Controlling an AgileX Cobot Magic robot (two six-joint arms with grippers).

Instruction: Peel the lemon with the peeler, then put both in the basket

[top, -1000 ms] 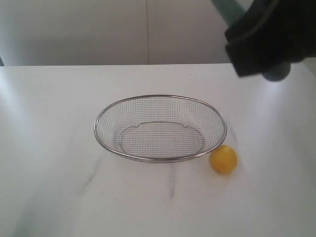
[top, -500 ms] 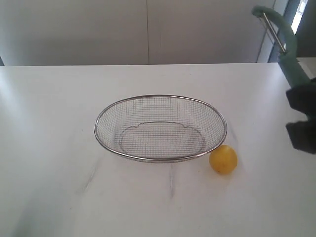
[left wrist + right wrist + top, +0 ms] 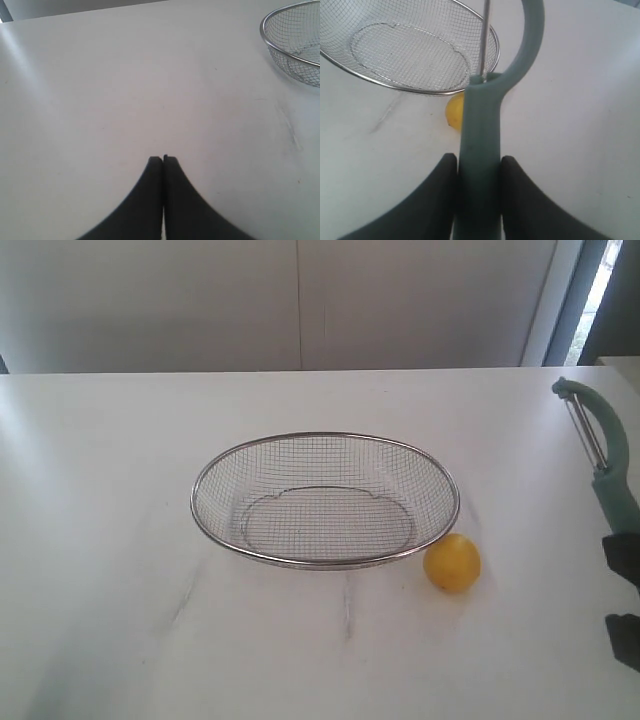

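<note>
Exterior view: at the right edge, the right claw [image 3: 624, 595] pinches the peeler [image 3: 607, 465] by its teal handle, with the curved head and blade rising above the claw. The lemon [image 3: 452, 562] sits on the white desk [image 3: 100, 540] between this claw and the basket [image 3: 300, 562], just beside the basket's rim.

Left wrist view: the left claw [image 3: 163, 160] has its 2 fingers pressed together above bare desk, and the basket's rim shows well apart from it.

Right wrist view: the peeler handle is clamped between the right claw's 2 fingers. Past their tips lie the lemon, partly hidden behind the handle, and the basket.
</note>
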